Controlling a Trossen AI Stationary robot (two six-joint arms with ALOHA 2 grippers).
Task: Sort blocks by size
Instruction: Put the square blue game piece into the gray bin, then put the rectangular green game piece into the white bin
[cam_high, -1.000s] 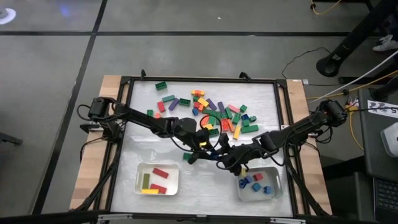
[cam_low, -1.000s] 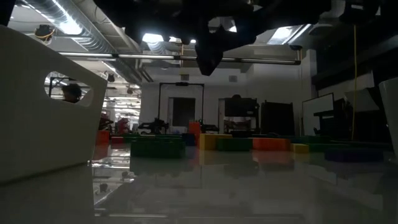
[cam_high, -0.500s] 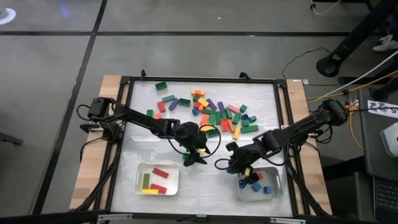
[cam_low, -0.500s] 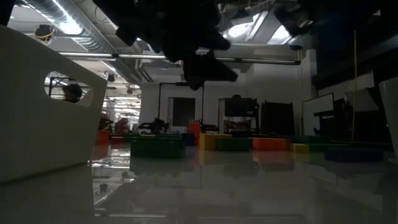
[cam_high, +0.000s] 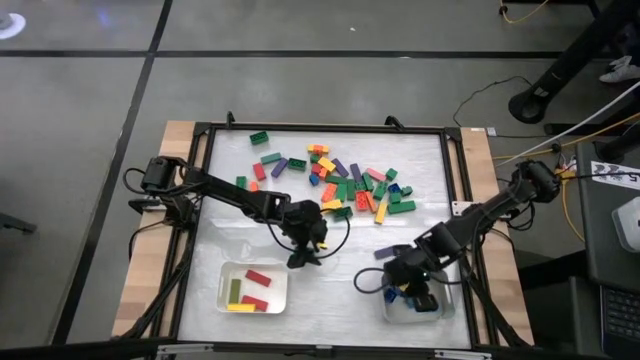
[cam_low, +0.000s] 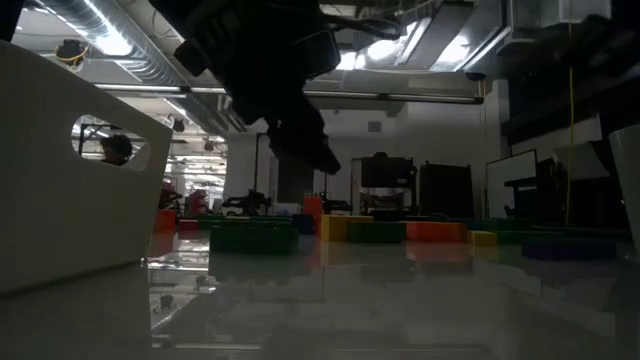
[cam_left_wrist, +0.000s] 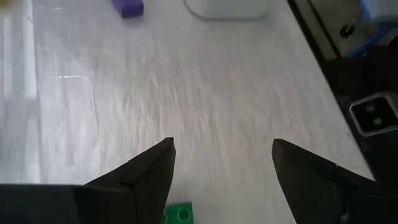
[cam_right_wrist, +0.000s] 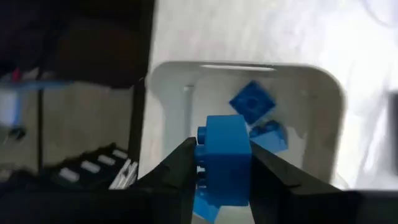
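Block position: small blue block (cam_right_wrist: 224, 155) sits gripped between the right gripper (cam_right_wrist: 222, 177) jaws directly above the right-hand tray (cam_right_wrist: 326, 118) of small pieces, so release drops it in, while the left gripper (cam_left_wrist: 221, 168), jaws spread empty, hovers over a green block (cam_left_wrist: 179, 213).

- You see the loose blocks (cam_high: 350, 180) scattered in a mixed heap at the upper centre of the high view: green, red, yellow, purple, blue, orange, long and short pieces lying flat.
- You have a lone green block (cam_high: 259, 137) apart at the heap's upper left.
- Long red and yellow blocks (cam_high: 252, 290) lie in the lower-left tray.
- Small blue blocks (cam_right_wrist: 252, 102) sit in the lower-right tray.
- A blue block (cam_right_wrist: 224, 158) sits between dark fingers above that tray.
- A green block (cam_left_wrist: 178, 213) shows at the left wrist view's bottom edge.
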